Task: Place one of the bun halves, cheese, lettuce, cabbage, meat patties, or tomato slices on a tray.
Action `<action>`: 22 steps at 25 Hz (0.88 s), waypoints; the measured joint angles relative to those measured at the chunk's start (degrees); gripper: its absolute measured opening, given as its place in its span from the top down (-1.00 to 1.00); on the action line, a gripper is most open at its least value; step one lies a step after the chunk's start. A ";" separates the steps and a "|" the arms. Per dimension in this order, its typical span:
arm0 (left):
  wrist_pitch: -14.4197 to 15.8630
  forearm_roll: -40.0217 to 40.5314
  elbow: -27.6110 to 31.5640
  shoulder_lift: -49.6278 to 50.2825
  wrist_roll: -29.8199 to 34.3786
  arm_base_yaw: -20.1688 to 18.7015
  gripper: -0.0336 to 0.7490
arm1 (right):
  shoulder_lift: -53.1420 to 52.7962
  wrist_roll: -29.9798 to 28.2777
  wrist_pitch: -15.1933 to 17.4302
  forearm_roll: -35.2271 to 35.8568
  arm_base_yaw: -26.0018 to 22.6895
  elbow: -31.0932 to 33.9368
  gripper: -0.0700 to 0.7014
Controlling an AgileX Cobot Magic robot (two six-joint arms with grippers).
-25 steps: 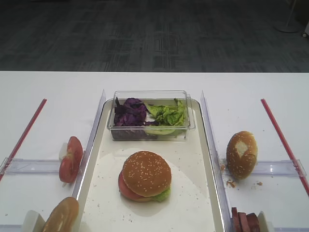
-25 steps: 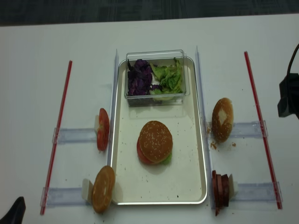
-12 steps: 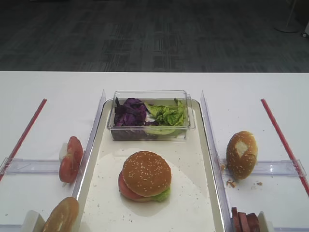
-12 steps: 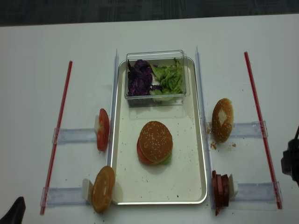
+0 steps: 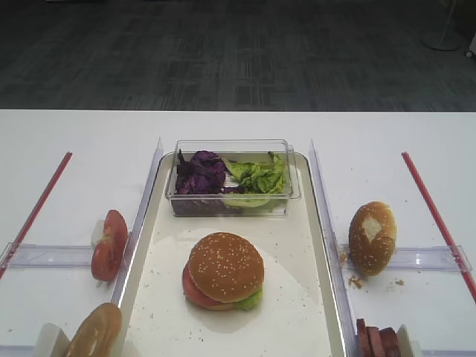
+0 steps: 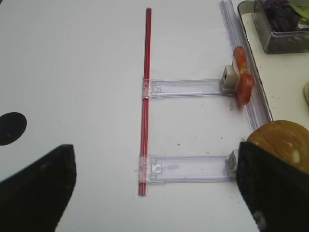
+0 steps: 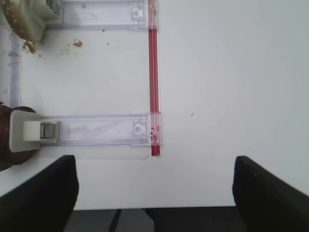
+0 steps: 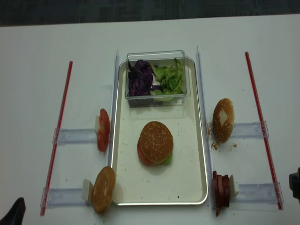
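1. Tray [image 8: 197,154] lies lengthwise in the middle of the white worktop [image 8: 28,70], between two clear upright rails.
2. Seeded bun half [image 8: 156,141] sits crust-up near the tray's centre, on top of a tomato slice and a bit of lettuce peeking out beneath.
3. Clear plastic box [image 8: 157,55] at the tray's far end holds cabbage [image 8: 139,78] on the left and lettuce [image 8: 169,78] on the right.
4. Left of the tray: tomato slices [image 8: 103,130] stand on edge on a clear holder; nearer, a glossy seedless bun [image 8: 103,189] stands likewise.
5. Right of the tray: a seeded half with a pale patch [image 8: 223,120] stands on its holder, crumbs just beside it; meat patties [image 8: 221,190] stand in a row nearer the front.
6. Red strips [image 8: 58,136] run along both outer sides.
7. Right gripper [image 7: 154,188]: jaws spread wide, empty, over the worktop's front edge, outside the right red strip.
8. Left gripper [image 6: 157,188]: jaws appear wide apart, though only dark blurred tips show; nothing held.
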 joint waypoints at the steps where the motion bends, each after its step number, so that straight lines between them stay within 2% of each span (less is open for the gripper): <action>1: 0.00 0.00 0.00 0.00 0.00 0.00 -0.67 | -1.20 0.00 -0.02 -0.08 0.00 0.00 -0.89; 22: 0.00 0.00 0.00 0.00 0.00 0.00 -0.67 | -32.15 0.00 0.30 -0.40 0.00 0.54 -0.83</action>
